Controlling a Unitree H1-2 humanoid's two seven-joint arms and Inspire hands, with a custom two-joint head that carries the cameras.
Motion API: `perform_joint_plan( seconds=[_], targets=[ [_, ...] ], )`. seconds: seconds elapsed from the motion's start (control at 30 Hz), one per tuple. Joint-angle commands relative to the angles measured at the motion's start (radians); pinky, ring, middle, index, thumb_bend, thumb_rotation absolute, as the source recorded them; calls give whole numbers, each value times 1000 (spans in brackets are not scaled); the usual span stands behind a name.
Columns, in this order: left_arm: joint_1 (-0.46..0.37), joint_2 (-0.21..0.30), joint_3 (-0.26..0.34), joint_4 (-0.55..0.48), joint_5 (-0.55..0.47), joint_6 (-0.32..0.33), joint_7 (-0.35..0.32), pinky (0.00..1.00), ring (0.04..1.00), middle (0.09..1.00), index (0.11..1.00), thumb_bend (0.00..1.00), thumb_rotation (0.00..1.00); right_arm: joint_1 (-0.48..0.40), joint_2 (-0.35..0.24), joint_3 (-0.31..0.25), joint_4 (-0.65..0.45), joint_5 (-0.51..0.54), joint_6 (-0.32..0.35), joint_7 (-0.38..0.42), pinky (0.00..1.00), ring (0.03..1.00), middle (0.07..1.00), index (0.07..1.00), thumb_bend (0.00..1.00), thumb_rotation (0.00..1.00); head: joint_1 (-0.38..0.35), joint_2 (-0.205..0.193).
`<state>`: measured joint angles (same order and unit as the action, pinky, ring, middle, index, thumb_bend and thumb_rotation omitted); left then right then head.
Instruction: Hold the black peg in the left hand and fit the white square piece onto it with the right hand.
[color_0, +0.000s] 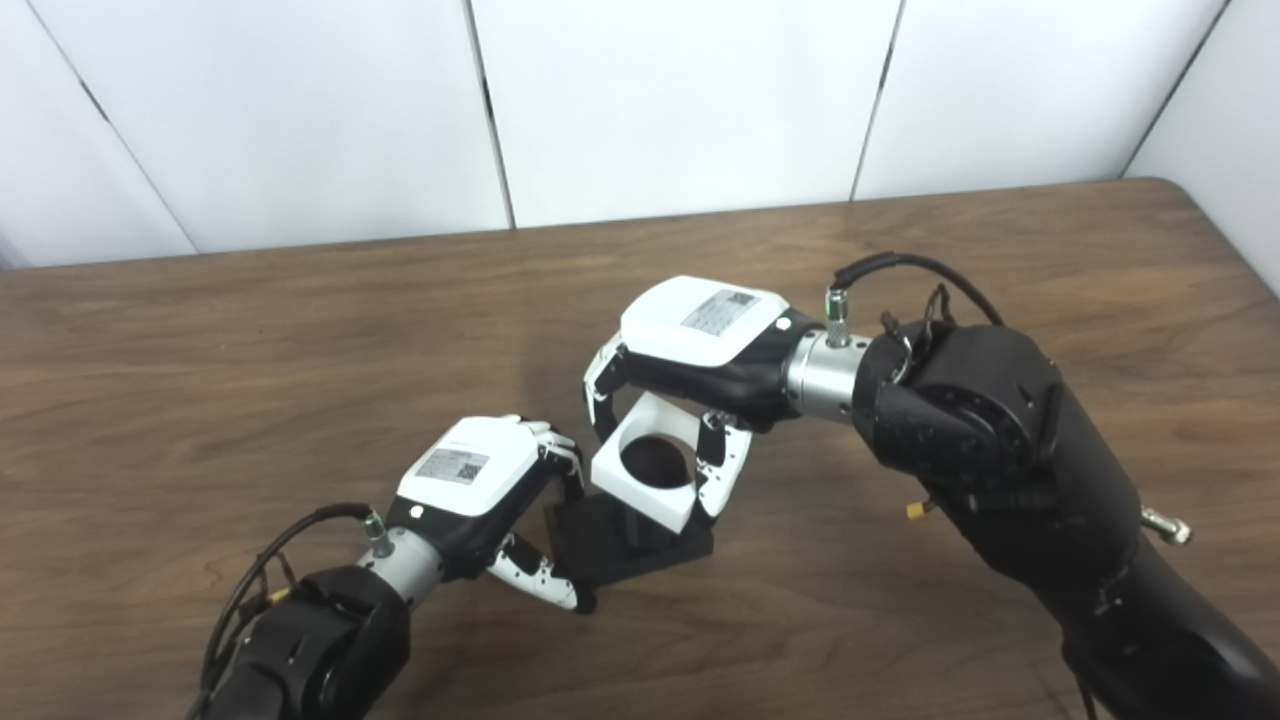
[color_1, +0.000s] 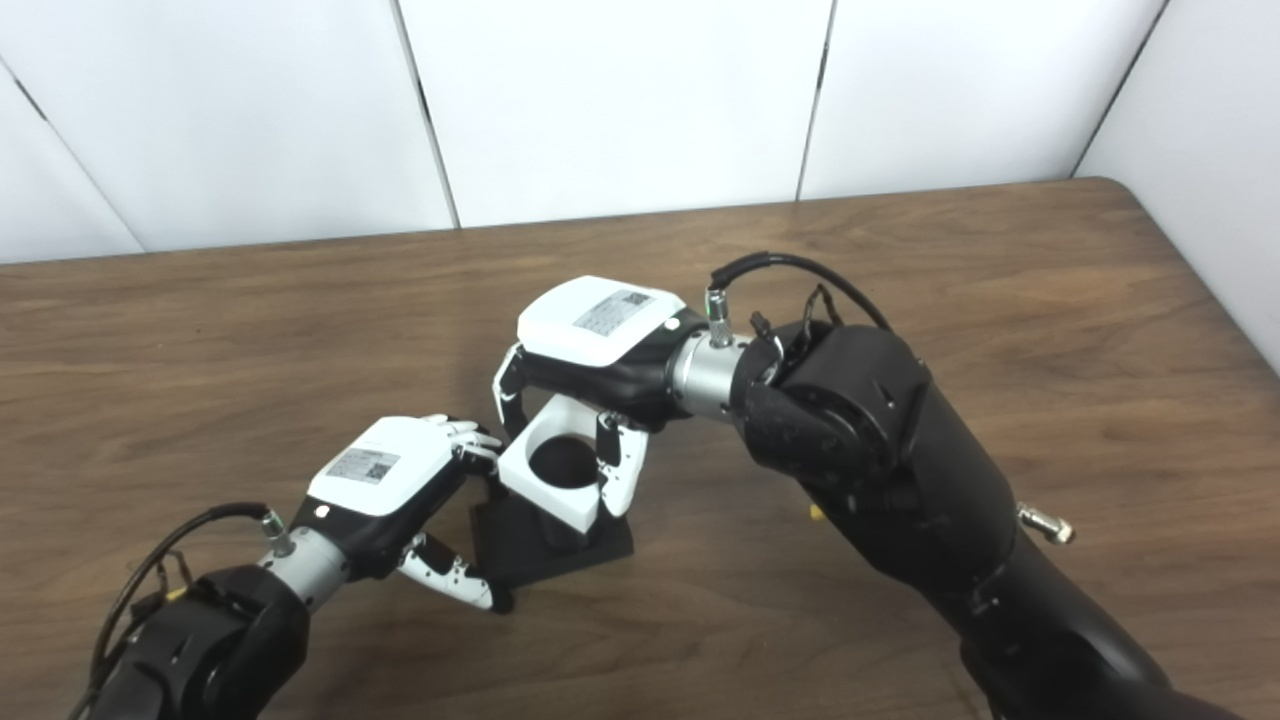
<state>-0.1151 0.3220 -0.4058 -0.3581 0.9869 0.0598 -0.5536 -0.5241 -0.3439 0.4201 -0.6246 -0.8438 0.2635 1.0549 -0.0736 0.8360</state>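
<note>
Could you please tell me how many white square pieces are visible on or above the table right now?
1. The white square piece is held in the right hand, sitting over the black peg steadied by the left hand.

Square piece (color_0: 650, 470) sits over the peg (color_0: 640, 530), seemingly partway down.

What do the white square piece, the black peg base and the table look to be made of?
White square piece: looks like matte plastic, possibly printed; evenly white, crisp edges, no glare. Black peg base: matte black, likely plastic too; its flat dark surface shows no shine, though metal cannot be ruled out. Table: wood-grain top, probably laminate, with a soft sheen.
</note>
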Motion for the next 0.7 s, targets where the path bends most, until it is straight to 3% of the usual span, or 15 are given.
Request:
perform_joint_plan(
  seconds=[0.0, 0.67],
  targets=[
    [2, -1, -14, -10, 5, -14, 2, 917, 879, 809, 491, 507, 57, -30, -7, -16, -7, -2, -27, -29, 835, 825, 779, 484, 523, 132, -2, 2],
    [-4, -14, -20, -4, 12, -8, 0, 915, 873, 809, 491, 507, 58, -10, 9, 28, 5, -22, -40, 3, 851, 829, 783, 485, 521, 129, -1, 0]
  ],
)
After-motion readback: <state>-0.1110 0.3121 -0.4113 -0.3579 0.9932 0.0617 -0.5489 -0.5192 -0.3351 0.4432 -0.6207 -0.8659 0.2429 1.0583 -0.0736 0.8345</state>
